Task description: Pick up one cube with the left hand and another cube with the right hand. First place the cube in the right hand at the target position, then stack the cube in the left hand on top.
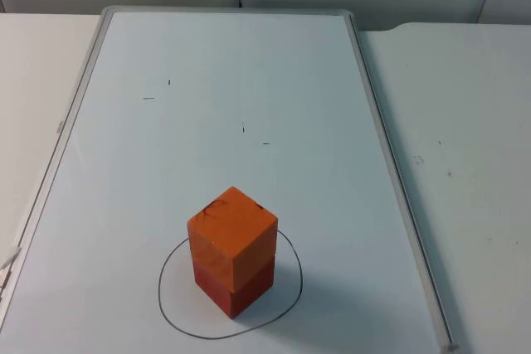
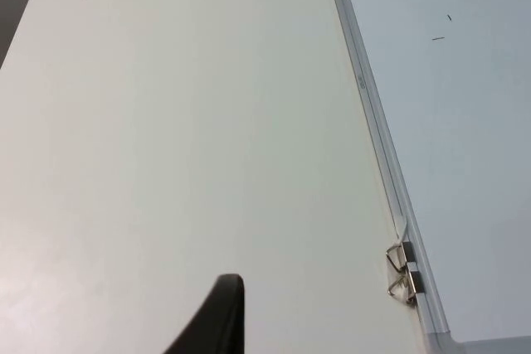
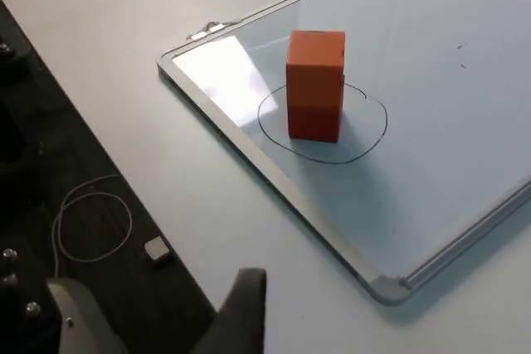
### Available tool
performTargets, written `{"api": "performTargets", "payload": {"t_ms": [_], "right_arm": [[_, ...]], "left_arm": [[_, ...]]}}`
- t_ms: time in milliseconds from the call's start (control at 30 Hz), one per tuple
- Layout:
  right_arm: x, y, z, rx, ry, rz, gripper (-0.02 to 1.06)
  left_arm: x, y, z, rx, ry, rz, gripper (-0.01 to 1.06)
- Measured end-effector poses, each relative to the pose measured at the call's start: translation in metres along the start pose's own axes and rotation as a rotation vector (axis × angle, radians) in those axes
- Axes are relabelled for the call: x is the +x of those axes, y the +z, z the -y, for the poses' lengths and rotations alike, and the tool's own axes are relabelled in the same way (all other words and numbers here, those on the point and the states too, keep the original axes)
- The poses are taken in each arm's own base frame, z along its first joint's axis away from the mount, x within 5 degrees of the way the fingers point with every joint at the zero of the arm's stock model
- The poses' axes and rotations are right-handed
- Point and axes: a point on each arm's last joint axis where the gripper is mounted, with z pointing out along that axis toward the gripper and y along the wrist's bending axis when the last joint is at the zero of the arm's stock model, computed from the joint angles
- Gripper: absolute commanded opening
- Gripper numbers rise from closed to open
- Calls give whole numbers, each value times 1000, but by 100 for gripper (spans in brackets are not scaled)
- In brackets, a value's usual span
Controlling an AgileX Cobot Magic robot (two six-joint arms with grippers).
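So the two cubes are stacked: the orange cube [image 1: 231, 236] sits square on the red cube [image 1: 236, 288], both inside the drawn circle [image 1: 170, 308] at about 6 o'clock on the whiteboard [image 1: 249, 105]. A few small pen marks [image 1: 243, 128] sit farther up toward 12 o'clock. The left gripper [image 2: 217, 321] hangs over bare table [image 2: 182, 138] beside the board's frame (two metal clips [image 2: 401, 273] there). The right gripper [image 3: 246, 304] is well apart from the stack, off the board's corner. Can't tell if either set of jaws is open or closed.
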Motion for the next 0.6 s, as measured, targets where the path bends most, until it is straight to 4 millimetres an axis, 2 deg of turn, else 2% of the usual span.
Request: {"api": "performTargets", "payload": {"t_ms": [200, 467, 600], "right_arm": [[-1, 0, 6, 70, 37, 7, 89], [0, 0, 3, 36, 22, 3, 89], [4, -2, 3, 35, 9, -54, 89]], "left_arm": [[0, 0, 0, 0, 0, 0, 105], [0, 0, 0, 0, 0, 0, 105], [0, 0, 0, 0, 0, 0, 105]]}}
